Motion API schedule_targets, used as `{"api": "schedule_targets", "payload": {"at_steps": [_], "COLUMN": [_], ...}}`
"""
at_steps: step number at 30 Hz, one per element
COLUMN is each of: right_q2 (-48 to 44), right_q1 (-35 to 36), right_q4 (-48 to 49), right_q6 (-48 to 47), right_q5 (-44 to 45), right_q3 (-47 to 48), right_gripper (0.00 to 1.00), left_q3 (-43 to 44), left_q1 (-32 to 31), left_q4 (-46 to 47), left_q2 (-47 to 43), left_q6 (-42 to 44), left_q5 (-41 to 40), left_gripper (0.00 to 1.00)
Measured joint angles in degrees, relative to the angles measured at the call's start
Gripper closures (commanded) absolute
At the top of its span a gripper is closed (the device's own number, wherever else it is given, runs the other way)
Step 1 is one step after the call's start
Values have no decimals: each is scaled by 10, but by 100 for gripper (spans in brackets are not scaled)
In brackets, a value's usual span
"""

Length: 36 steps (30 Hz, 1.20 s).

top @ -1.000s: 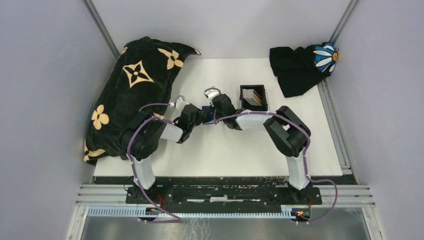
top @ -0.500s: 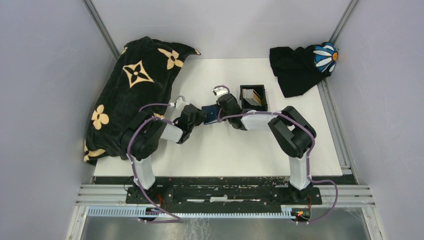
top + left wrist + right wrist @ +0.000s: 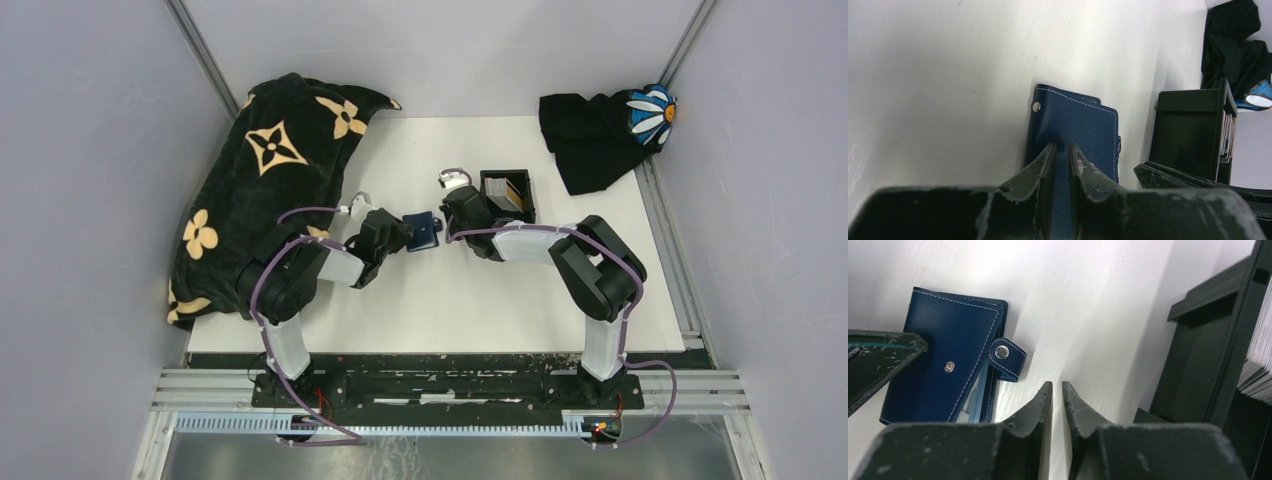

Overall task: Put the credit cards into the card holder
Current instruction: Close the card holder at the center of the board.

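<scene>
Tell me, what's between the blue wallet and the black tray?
Just bare white table, the right wrist view shows. The right gripper hangs over that gap between the card holder and black tray.

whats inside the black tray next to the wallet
The black tray holds a stack of cards standing on edge against one side; tan and pale edges show. The tray's dark wall hides their faces and lower parts, so their number can't be told.
</scene>
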Motion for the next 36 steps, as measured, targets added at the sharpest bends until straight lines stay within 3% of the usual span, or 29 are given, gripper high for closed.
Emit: {"api": "schedule_targets", "payload": {"at_steps": [2, 7, 24, 36], "right_q2": [-3, -5, 27, 39], "right_q1": [1, 11, 38, 38], "right_q4": [-1, -28, -83, -101], "right_q6": [-2, -17, -51, -64], "right_q5": [-7, -24, -41, -26], "right_q3": [0, 7, 89, 93], "right_gripper": [68, 63, 61, 60], "left_q3": [-2, -7, -7, -6], "left_q1": [0, 0, 0, 0], "left_q4": [-11, -30, -37, -53], "left_q2": [-8, -21, -25, -33], "left_q6": [0, 0, 0, 1], "left_q5": [2, 6, 9, 12], "left_gripper": [74, 74, 73, 71]}}
